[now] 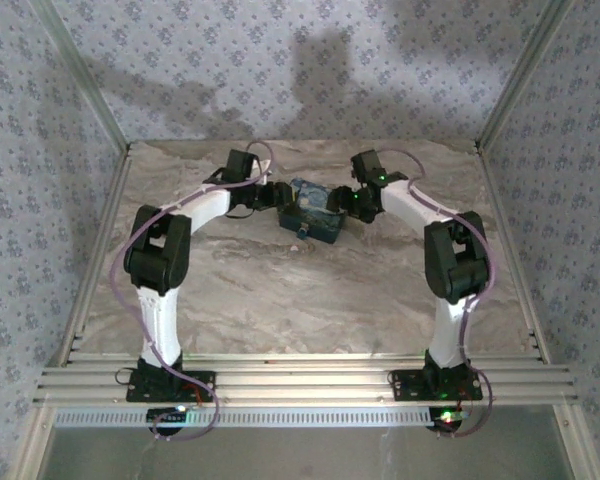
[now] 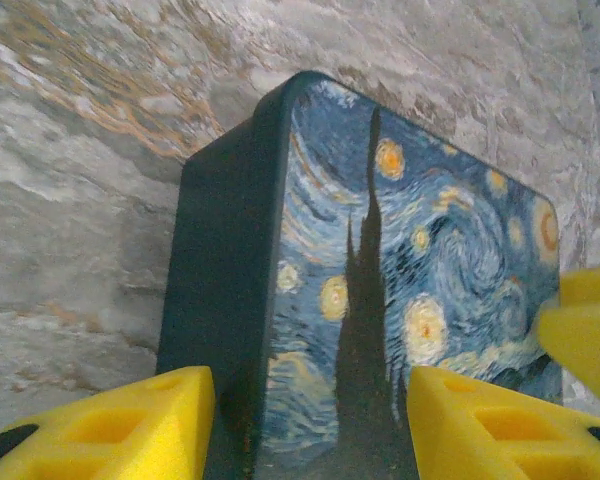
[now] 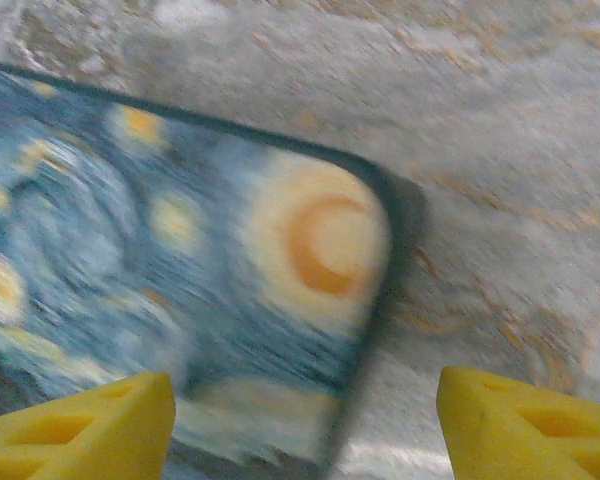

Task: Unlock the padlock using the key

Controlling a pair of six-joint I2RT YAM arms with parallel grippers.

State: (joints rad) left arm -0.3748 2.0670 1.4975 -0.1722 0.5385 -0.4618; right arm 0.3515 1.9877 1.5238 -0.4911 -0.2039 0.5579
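The table (image 1: 280, 300) has a matt, marble-patterned top, edged at the near side by ribbed bare-metal rails (image 1: 310, 385). The box (image 2: 430, 260) is smooth with a printed lid and plain dark sides of faint sheen, and the left gripper (image 2: 310, 400) has fingers (image 2: 140, 430) of matt yellow plastic.

There were two arms on the one counter (image 1: 280, 290), a left arm (image 1: 160, 250) and a right arm (image 1: 458, 260). Each wrist view showed two yellow fingers (image 2: 130, 425) (image 3: 90, 425) of its own. I counted one printed box (image 1: 313, 210) and one tiny padlock (image 1: 302, 236), too small to see well.
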